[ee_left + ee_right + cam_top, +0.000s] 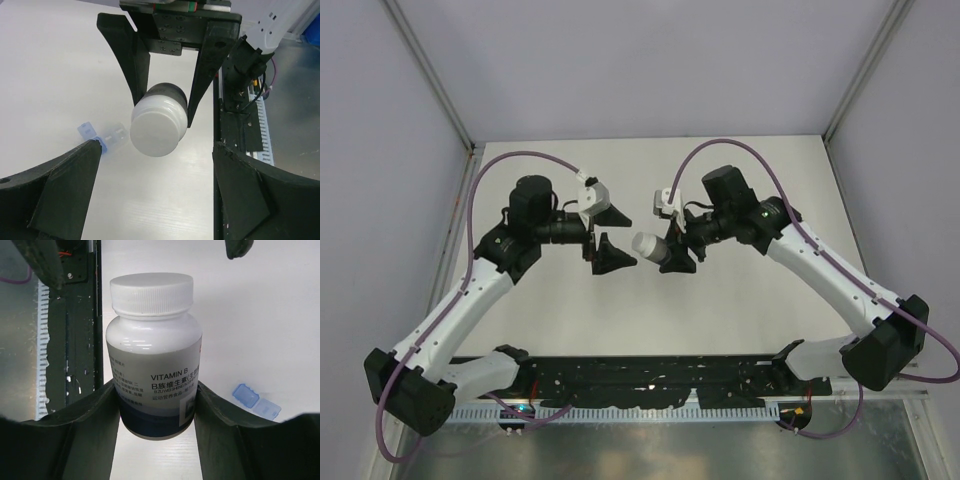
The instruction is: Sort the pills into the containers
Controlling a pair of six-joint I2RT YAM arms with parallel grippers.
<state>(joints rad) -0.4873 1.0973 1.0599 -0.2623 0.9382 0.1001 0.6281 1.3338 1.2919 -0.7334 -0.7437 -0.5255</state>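
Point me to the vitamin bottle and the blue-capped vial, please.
vitamin bottle (152, 330): right wrist view, on its white shoulder just below the cap.
blue-capped vial (116, 136): left wrist view, on its clear body lying on the table, beside its cap.

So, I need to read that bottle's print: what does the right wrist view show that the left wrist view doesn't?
Only the right wrist view: the bottle side-on, its label reading VITAMIN B. Only the left wrist view: its white cap face-on. Both: the right end effector clamping the bottle, and the blue-capped vial lying on the table.
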